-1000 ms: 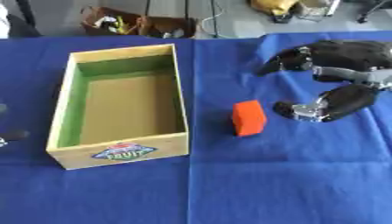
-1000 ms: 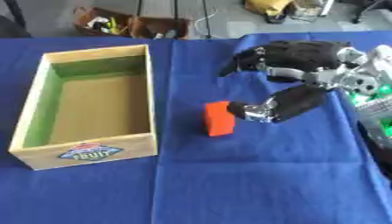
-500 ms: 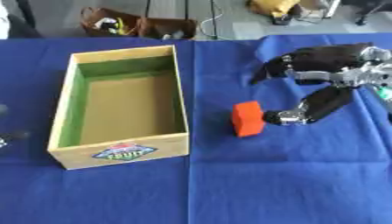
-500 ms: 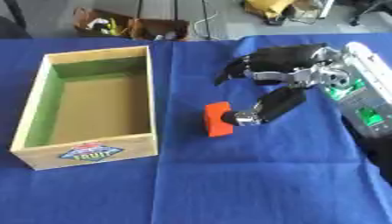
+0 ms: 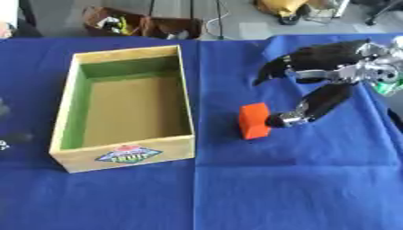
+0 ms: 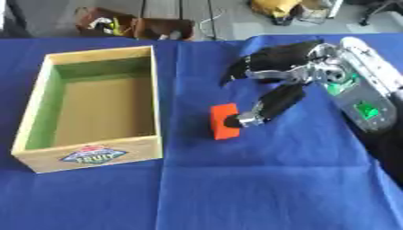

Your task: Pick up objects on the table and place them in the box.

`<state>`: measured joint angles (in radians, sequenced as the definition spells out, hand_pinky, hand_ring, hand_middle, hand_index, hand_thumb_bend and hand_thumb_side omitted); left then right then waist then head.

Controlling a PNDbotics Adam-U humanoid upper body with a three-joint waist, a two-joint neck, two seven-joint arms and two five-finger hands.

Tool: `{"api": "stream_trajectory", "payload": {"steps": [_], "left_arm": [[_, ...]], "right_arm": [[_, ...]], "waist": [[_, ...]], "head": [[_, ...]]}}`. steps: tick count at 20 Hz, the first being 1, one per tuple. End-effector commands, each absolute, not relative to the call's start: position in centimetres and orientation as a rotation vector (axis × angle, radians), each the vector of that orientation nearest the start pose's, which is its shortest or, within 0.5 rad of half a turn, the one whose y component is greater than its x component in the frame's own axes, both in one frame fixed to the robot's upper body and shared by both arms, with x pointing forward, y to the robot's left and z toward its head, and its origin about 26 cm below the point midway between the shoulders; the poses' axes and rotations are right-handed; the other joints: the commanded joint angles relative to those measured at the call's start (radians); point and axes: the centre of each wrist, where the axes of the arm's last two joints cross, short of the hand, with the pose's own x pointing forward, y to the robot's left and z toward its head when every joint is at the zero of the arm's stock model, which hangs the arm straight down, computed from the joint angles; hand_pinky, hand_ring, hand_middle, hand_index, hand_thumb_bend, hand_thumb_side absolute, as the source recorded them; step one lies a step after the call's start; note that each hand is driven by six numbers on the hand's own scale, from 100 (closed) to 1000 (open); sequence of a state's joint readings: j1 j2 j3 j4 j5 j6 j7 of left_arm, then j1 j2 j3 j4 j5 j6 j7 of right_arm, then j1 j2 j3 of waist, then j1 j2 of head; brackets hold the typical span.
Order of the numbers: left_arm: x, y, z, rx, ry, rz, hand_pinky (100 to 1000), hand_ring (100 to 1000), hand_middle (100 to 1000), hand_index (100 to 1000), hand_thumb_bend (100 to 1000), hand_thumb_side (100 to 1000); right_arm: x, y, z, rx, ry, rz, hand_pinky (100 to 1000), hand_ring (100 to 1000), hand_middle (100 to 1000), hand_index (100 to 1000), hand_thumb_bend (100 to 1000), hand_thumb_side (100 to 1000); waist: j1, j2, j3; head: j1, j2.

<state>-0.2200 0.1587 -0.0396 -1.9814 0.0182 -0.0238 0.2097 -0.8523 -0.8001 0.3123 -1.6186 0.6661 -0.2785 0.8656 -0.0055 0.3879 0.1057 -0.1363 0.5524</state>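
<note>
**Box empty, orange block not yet lifted**

Left eye view: the wooden box [image 5: 126, 108] sits open on the blue tablecloth [image 5: 299, 188], and its brown floor is bare, so by my reading nothing has been placed yet. The only loose object visible is the orange block [image 5: 253, 120], standing on the cloth just to the right of the box, clear of its wall. The right hand [image 5: 330, 74] reaches in from the right of the box. Its thumb tip is at the block's right face, seemingly touching it, while the dark fingers arch above and behind the block, spread and not wrapped around it. The hand reads as open and about to close, not gripping. At the far left of the box, dark blurred shapes show at the edge; they are the left hand's fingers.

Right eye view: the same layout holds. The block lies right of the box with the thumb against its side, and the fingers sit well above it. The left hand does not show in this view.

What remains, as I judge it: close on the block, lift it, carry it left over the box wall and release it inside.
</note>
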Motion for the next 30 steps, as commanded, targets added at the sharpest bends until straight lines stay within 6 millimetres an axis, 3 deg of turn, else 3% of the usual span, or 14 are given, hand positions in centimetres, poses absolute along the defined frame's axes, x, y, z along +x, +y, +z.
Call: {"api": "stream_trajectory", "payload": {"steps": [1,8,11,22,30], "left_arm": [[29.1,23.3,16.6,0.099,-2.239,-0.014,618,892,813,726,100,996],[29.1,23.3,16.5,0.097,-2.237,-0.011,618,893,814,726,100,995],[29.1,23.2,16.5,0.093,-2.235,-0.012,618,893,814,726,100,995],[29.1,23.1,16.6,0.087,-2.229,-0.016,619,896,816,725,100,996],[29.2,23.1,16.6,0.085,-2.228,-0.017,620,896,817,725,100,997]], "right_arm": [[37.8,-27.2,32.5,1.311,1.599,-2.954,882,907,884,1000,494,955],[38.2,-26.9,32.0,1.249,1.567,-2.967,865,889,857,986,481,936],[38.5,-27.0,31.7,1.250,1.583,-2.965,843,864,829,969,455,865],[39.3,-26.8,29.8,1.194,1.663,-2.969,814,800,738,909,396,892],[39.5,-26.4,29.1,1.162,1.681,-2.998,813,797,725,894,366,903]], "waist": [[0.000,-0.026,0.003],[0.000,-0.022,0.004],[0.002,-0.020,0.005],[0.008,-0.012,0.012],[0.008,-0.005,0.015]], "head": [[-0.003,0.003],[-0.005,0.000],[-0.006,-0.002],[-0.006,-0.002],[-0.009,-0.002]]}}
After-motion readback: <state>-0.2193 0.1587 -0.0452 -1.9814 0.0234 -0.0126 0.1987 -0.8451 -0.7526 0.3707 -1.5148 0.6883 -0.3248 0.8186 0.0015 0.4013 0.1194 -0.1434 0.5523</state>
